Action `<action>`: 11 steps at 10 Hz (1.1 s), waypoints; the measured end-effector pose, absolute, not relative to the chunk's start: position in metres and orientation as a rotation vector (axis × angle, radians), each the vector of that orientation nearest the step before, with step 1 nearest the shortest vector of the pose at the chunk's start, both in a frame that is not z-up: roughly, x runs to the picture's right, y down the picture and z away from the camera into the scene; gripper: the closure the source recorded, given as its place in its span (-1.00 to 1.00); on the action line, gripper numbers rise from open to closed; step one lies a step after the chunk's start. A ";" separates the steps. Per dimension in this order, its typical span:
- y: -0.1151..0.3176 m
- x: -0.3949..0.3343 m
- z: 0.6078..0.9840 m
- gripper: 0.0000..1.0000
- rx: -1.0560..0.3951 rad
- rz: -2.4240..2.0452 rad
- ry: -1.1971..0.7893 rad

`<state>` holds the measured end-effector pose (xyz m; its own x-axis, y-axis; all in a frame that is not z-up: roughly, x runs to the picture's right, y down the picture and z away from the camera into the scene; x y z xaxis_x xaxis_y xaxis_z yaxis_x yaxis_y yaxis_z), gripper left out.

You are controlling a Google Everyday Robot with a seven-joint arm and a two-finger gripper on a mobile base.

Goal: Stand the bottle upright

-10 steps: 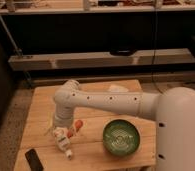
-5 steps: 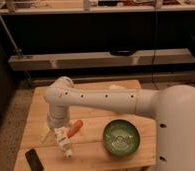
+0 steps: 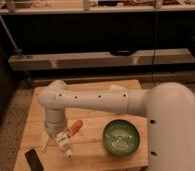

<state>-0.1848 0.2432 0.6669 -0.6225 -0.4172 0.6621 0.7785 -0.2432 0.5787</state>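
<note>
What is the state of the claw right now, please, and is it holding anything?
Claw: open, hanging well above the lying bottle, with no grip on it that can be seen.

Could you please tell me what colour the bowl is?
The bowl is green, camera view; the claw is still well above the bottle.

Single high camera, looking forward and down over the robot's own arm.
It sits above and behind the big white shoulder that fills the right side, close to the wooden table. The table's near edge meets the bottom of the view, and a shelf lies beyond its far edge. The gripper, jaws apart, hangs over the near left corner.
</note>
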 end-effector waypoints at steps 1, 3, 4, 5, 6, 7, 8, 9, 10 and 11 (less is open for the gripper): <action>0.251 -0.184 0.662 -0.60 -0.560 -1.890 -1.193; 0.262 -0.175 0.654 -0.60 -0.666 -1.815 -1.167; 0.263 -0.173 0.656 -0.60 -0.678 -1.820 -1.163; 0.269 -0.175 0.659 -0.60 -0.692 -1.839 -1.164; 0.278 -0.174 0.667 -0.60 -0.707 -1.863 -1.161; 0.282 -0.173 0.672 -0.60 -0.710 -1.876 -1.155; 0.287 -0.173 0.678 -0.60 -0.685 -1.907 -1.152; 0.293 -0.174 0.684 -0.60 -0.652 -1.934 -1.145; 0.298 -0.172 0.690 -0.60 -0.634 -1.944 -1.136; 0.302 -0.170 0.694 -0.60 -0.618 -1.946 -1.128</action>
